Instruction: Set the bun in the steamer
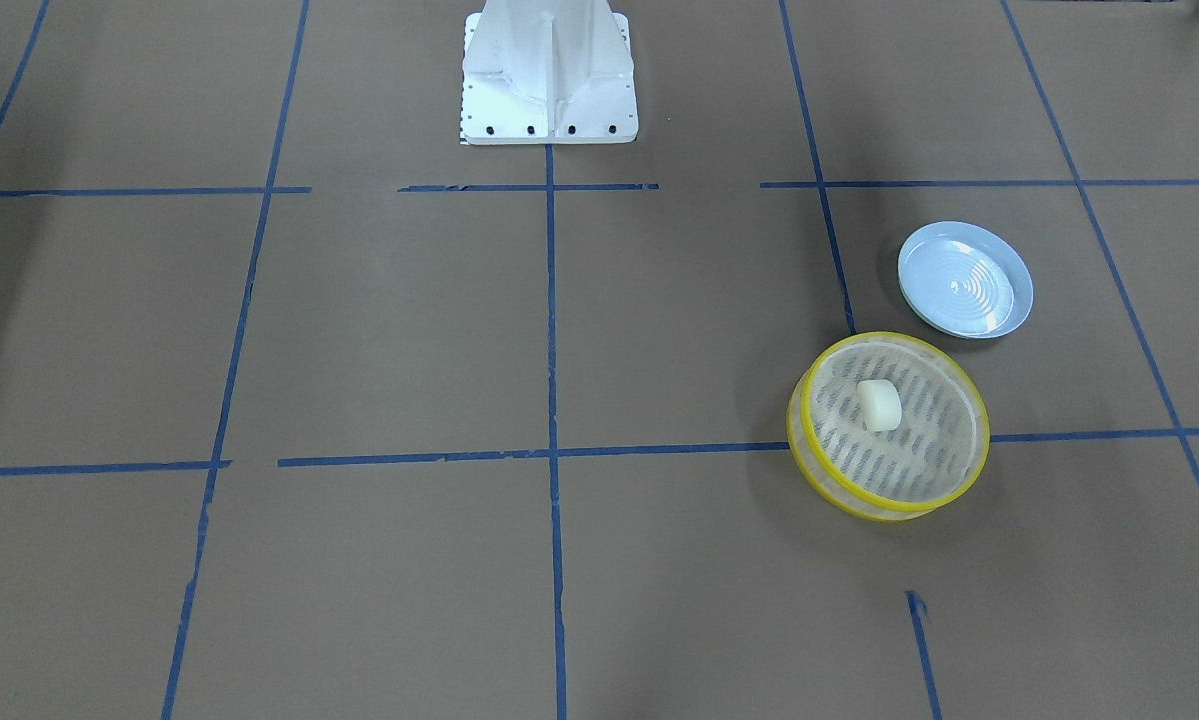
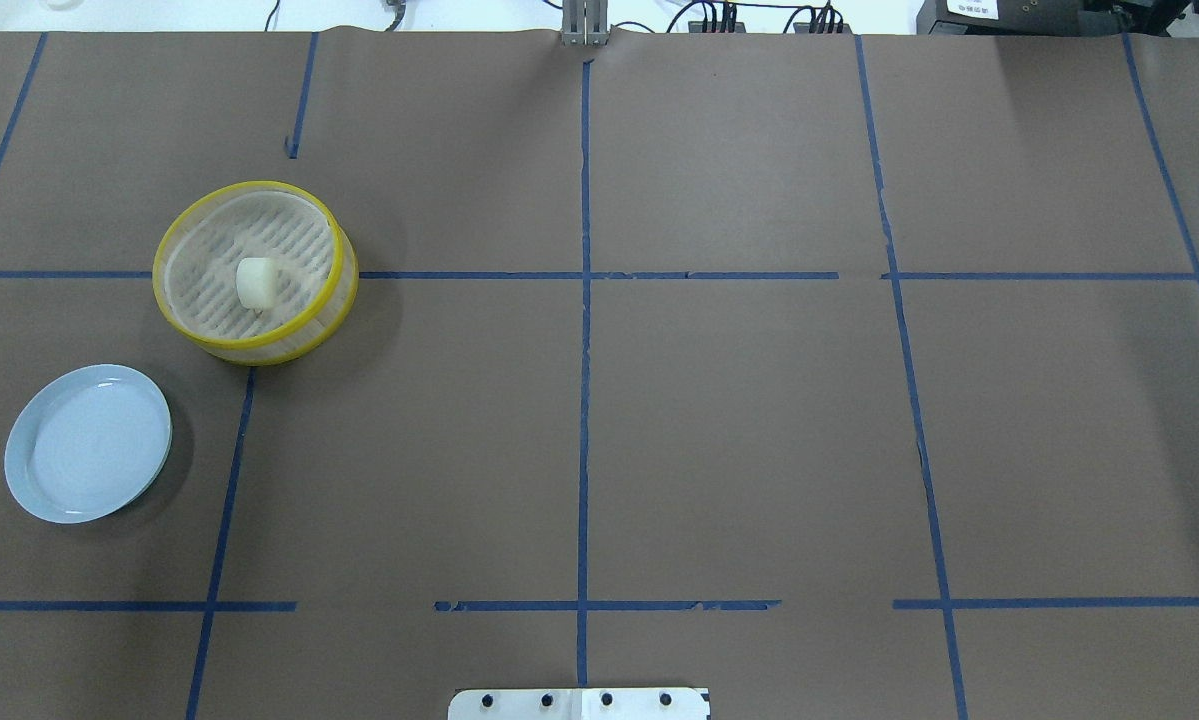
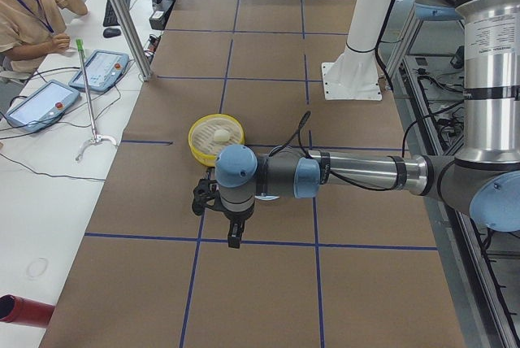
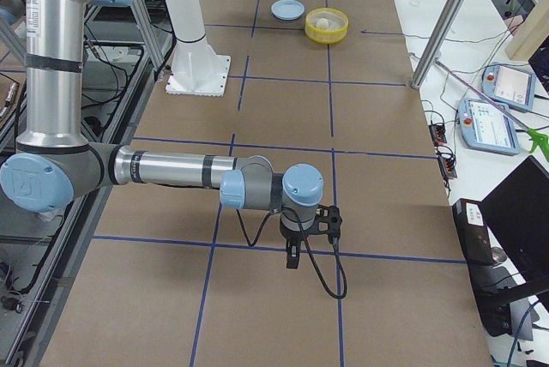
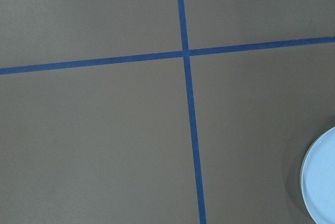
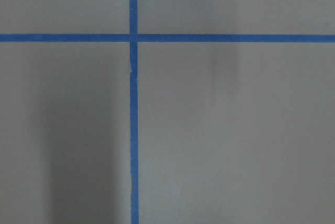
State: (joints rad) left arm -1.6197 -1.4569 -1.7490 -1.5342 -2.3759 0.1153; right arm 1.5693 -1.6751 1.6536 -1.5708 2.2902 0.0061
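Observation:
The small cream-white bun (image 1: 879, 405) lies inside the yellow-rimmed steamer (image 1: 889, 510), near its middle. It shows the same way in the overhead view: the bun (image 2: 255, 283) on the slotted base of the steamer (image 2: 299, 338). No gripper shows in the overhead or front-facing views. The left gripper (image 3: 234, 238) hangs over bare table near the steamer (image 3: 203, 153), apart from it. The right gripper (image 4: 292, 260) hangs far from the steamer (image 4: 327, 35). From these side views I cannot tell whether either gripper is open or shut. Neither wrist view shows fingers.
A pale blue plate (image 2: 89, 443) lies beside the steamer, toward the robot; its edge shows in the left wrist view (image 5: 322, 182). The white robot base (image 1: 549, 75) stands at the table's edge. Blue tape lines cross the brown table. An operator (image 3: 24, 15) sits at a side desk.

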